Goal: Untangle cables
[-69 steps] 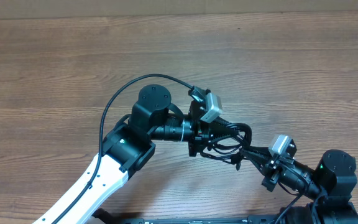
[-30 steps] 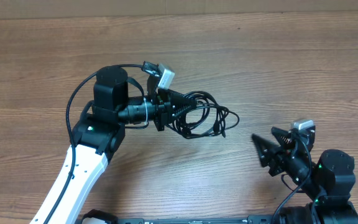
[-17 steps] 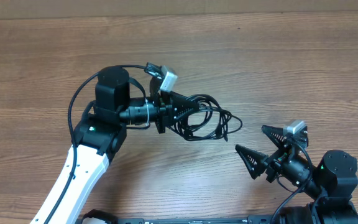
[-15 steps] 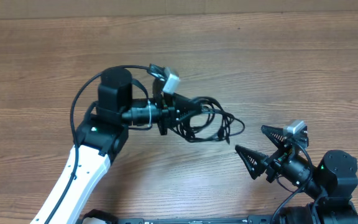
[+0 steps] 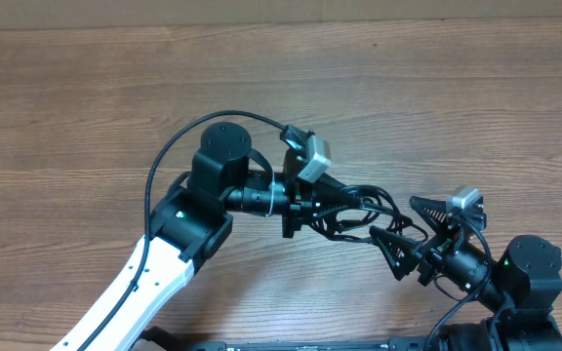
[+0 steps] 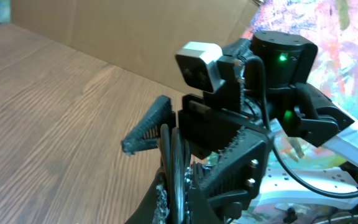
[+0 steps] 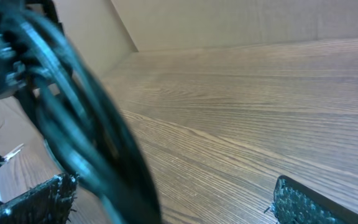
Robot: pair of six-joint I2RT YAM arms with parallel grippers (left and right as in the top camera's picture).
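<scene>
The cables [image 5: 369, 207] hang as one tangled black bundle from my left gripper [image 5: 338, 209], which is shut on them. In the left wrist view the strands [image 6: 178, 163] run up between the right gripper's open fingers. My right gripper [image 5: 405, 227] is wide open just right of the bundle, and the outer loops reach into the gap between its two fingers [image 5: 390, 248]. In the right wrist view the cables [image 7: 86, 118] cross the left side as a blurred dark band, very close, between the spread fingertips [image 7: 39, 200]. No plug ends show clearly.
A bare wooden table [image 5: 457, 88] stretches behind and to both sides. The left arm's thicker black wire [image 5: 169, 161] arcs over its wrist. The right arm's base [image 5: 530, 268] sits at the near right edge. A cardboard wall [image 7: 229, 22] stands behind.
The left arm has carried the cable bundle left, away from the right gripper, and then back to it. The right gripper opened wide about a second ago and has held still since.
</scene>
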